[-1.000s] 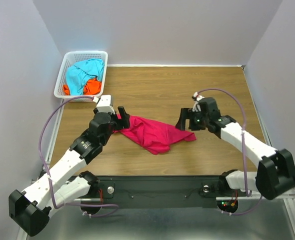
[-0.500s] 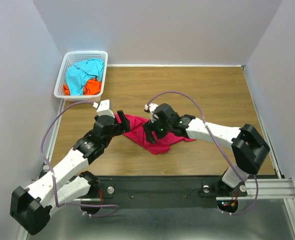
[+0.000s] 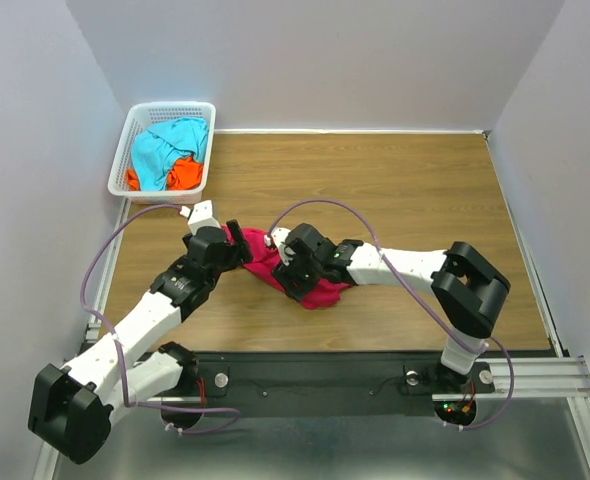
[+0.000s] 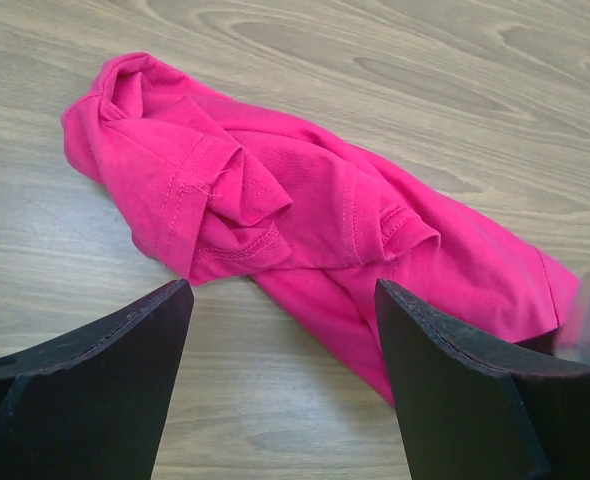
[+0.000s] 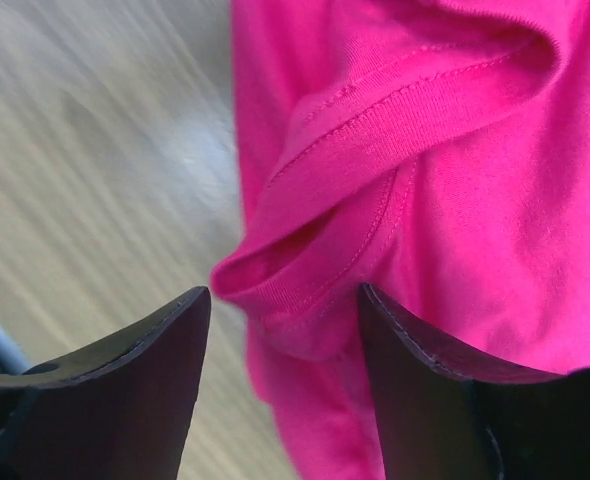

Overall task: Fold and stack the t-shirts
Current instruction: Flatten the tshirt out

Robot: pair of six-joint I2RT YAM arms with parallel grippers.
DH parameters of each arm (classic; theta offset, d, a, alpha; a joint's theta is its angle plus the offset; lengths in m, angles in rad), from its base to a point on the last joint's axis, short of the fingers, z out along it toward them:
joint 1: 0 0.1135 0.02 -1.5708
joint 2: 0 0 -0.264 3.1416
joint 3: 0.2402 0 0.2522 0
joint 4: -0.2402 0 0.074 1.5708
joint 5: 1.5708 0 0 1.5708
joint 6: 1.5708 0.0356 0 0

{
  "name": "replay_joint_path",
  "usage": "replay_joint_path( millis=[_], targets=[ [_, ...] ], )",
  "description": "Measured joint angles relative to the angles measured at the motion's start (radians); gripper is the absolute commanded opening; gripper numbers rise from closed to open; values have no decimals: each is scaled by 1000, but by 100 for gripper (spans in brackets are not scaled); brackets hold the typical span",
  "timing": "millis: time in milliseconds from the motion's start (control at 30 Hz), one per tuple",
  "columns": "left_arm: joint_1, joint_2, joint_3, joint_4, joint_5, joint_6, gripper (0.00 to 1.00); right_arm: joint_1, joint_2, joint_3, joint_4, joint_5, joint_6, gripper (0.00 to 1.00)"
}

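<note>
1. Crimson-pink t-shirt [image 3: 323, 293]: crumpled in a heap on the wooden counter [image 3: 395, 180], left of centre in the top view, between the two grippers.
2. Left gripper [image 4: 283, 288]: jaws wide open and empty, well above the counter at the heap's upper-left end.
3. Right gripper [image 5: 283, 292]: jaws apart, astride a stitched hem fold of the heap; no pinch is visible.
4. Turquoise-blue t-shirt [image 3: 165, 145] and orange t-shirt [image 3: 185, 173]: bundled together in the white basket [image 3: 170, 105], upper left of the frame, well apart from the heap.

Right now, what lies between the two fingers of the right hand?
A hemmed fold of the crimson-pink t-shirt, shown in the right wrist view.
</note>
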Motion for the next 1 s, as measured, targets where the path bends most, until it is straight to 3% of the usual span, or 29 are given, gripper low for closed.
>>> replay_joint_path(
  millis=[100, 200, 233, 333, 433, 700, 833, 1000],
  targets=[
    [5, -16, -7, 0, 2, 0, 85, 3, 29, 0, -1, 23, -19, 57],
    [7, -29, -10, -2, 3, 5, 85, 4, 47, 0, -2, 48, -35, 36],
    [7, -32, -10, -2, 3, 6, 85, 4, 49, 0, -2, 54, -37, 21],
    [7, -39, -10, -3, 3, 10, 85, 4, 50, 1, -3, 92, -46, 6],
    [7, -43, -10, -8, 3, 17, 85, 4, 50, 18, -8, 147, -49, 1],
    [8, -37, 32, -24, 10, 55, 85, -10, 15, 95, -61, 322, -138, 2],
    [8, -20, 60, -17, 28, 69, 85, -48, -19, 129, -78, 333, -162, 15],
    [8, 22, 62, -8, 55, 76, 85, -73, -23, 132, -96, 298, -155, 17]
  ],
)
